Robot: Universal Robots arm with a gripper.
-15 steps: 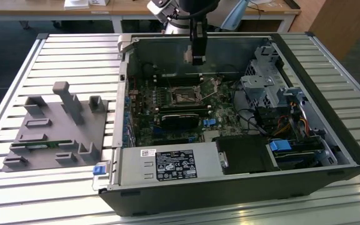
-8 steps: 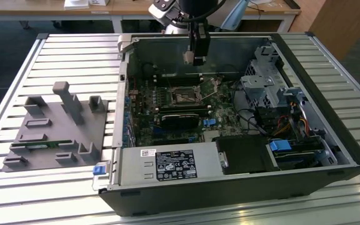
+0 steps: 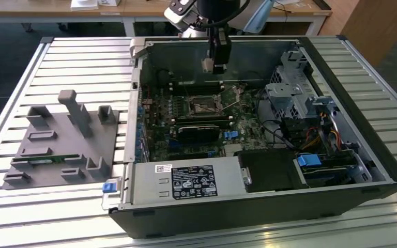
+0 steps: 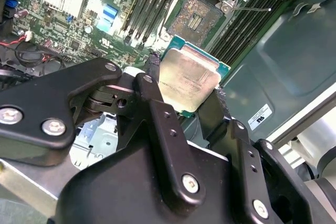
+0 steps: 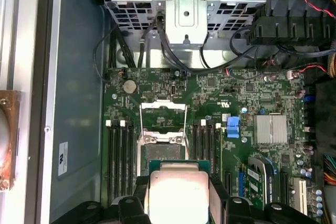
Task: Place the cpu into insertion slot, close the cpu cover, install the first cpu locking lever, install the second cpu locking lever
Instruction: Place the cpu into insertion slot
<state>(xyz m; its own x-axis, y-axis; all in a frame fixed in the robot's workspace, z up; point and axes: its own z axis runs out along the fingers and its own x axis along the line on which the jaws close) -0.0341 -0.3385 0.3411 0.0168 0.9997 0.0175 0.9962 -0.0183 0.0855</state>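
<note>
The end effector (image 4: 185, 90) pinches the cpu (image 4: 191, 74) by opposite edges, held above the board and apart from the open slot (image 4: 197, 18). It seems best to square the chip's corners to the slot, keep it level, and lower it without force.

Dull silvery metal cpu (image 4: 190, 80), glossy green circuit board (image 5: 210, 90)

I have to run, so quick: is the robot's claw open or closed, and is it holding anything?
The gripper is mostly open, holding the cpu between its fingers.
</note>
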